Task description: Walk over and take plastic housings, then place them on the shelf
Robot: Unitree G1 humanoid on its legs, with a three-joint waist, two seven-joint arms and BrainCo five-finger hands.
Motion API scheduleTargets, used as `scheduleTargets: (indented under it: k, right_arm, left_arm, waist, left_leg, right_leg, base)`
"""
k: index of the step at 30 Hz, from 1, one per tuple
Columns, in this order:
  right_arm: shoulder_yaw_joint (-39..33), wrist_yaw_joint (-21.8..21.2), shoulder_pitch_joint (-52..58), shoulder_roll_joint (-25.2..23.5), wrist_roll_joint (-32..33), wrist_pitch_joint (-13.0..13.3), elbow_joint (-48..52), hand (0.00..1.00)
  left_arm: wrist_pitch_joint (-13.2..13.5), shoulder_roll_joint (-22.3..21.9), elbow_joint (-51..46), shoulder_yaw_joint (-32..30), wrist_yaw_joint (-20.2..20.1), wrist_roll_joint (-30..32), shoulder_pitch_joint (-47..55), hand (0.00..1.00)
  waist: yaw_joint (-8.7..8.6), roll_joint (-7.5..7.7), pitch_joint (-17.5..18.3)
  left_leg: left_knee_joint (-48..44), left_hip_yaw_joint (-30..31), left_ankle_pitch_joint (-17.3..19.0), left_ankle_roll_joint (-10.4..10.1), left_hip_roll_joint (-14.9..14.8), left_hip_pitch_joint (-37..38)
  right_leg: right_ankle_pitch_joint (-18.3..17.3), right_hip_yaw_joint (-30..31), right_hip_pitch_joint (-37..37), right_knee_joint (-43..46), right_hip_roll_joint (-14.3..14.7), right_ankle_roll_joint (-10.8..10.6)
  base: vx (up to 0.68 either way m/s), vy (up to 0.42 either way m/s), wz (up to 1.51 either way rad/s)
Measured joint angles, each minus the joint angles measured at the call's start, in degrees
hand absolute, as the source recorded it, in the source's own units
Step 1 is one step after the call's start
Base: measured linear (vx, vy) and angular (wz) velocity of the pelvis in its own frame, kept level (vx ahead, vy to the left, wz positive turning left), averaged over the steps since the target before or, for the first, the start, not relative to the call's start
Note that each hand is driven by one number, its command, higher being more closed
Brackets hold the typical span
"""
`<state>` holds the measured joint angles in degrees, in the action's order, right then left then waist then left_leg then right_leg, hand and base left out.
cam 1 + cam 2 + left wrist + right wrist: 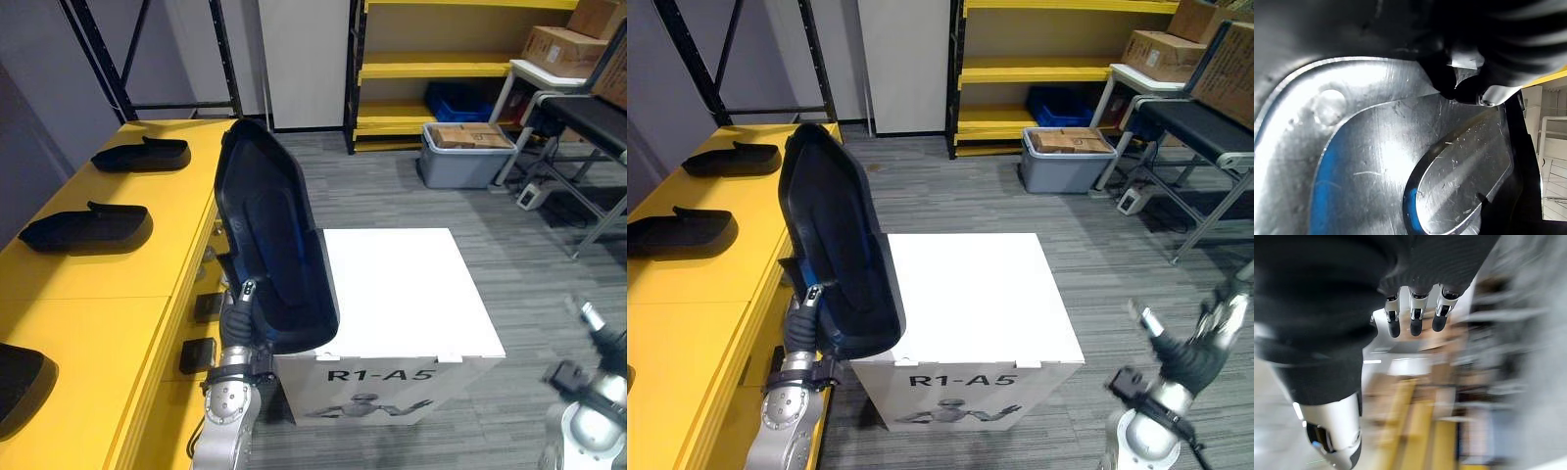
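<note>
Clasping upright black housing (269,225) at its base — left hand (238,313), right hand (1200,351) loose-fingered

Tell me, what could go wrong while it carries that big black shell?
The tall black housing stands upright, gripped low down by the left hand alone, with the right hand free; it might tip or slip. Its lower end hangs close to the white box and the yellow shelf edge, so a swing could knock them. Setting it down might bump the housings lying there.

We find bare yellow worktop (93,318) between housings (86,227); our held housing (269,245) and the white box (402,294) crowd the front.
</note>
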<state>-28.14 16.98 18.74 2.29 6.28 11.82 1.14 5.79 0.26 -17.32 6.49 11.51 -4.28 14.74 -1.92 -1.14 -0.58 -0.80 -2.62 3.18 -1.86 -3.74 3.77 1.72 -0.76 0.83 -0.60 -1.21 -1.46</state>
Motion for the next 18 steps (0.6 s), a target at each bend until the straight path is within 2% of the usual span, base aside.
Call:
scheduleTargets:
  k: [5, 10, 13, 16, 18]
  right_arm:
    - [3.0, -3.6, 2.1, -2.0, 0.0, -2.3, -14.7, 0.00]
    - [10.0, -10.7, 1.5, -3.3, 0.1, -4.4, -30.6, 0.00]
    - [12.1, -12.9, 0.6, -3.3, 0.0, -5.7, -37.1, 0.00]
    - [13.4, -13.7, -1.0, -3.1, -0.1, -6.5, -40.5, 0.00]
    - [15.6, -14.1, -1.5, -2.5, -0.7, -6.7, -41.6, 0.00]
  left_arm:
    - [1.0, -0.3, -2.3, 0.0, -0.8, 0.1, 2.0, 1.00]
    - [1.4, -0.6, -3.8, 0.7, -2.5, 0.1, 3.7, 1.00]
    - [1.4, -0.9, -3.9, 0.9, -3.1, 0.1, 3.7, 1.00]
    - [1.4, -1.8, -3.7, 0.8, -3.0, 0.0, 3.8, 1.00]
    - [1.4, -2.0, -3.5, 1.5, -3.0, 0.1, 3.9, 1.00]
  waist:
    - [0.29, 0.03, 0.0]
    - [2.02, 0.35, 0.0]
    - [2.92, 0.46, 0.0]
    - [3.20, 0.54, 0.0]
    - [4.00, 0.82, 0.0]
  left_leg:
    - [-0.6, -0.5, 0.6, -0.1, -0.1, 1.4]
    - [-2.3, -0.3, 2.1, -0.2, -0.1, 1.3]
    - [-2.5, 0.9, 2.0, -0.3, 0.2, 1.1]
    - [-2.6, 1.2, 2.0, -0.3, 0.6, 1.2]
    - [-2.6, 1.3, 1.9, -0.3, 1.0, 1.4]
  right_leg:
    - [-4.1, 0.0, -1.5, 6.7, -0.2, -0.2]
    - [-7.3, -0.4, -2.7, 11.4, -0.5, -0.4]
    - [-8.1, -1.6, -3.0, 13.2, -1.0, 0.2]
    - [-9.2, -1.8, -3.2, 14.8, -1.5, 0.0]
    - [-10.2, -2.4, -3.3, 16.1, -2.1, 0.0]
  base:
    - [0.00, 0.000, 0.00]
    - [-0.02, -0.009, 0.03]
    - [0.02, -0.010, 0.19]
    - [0.03, 0.004, 0.16]
    - [0.03, 0.005, 0.15]
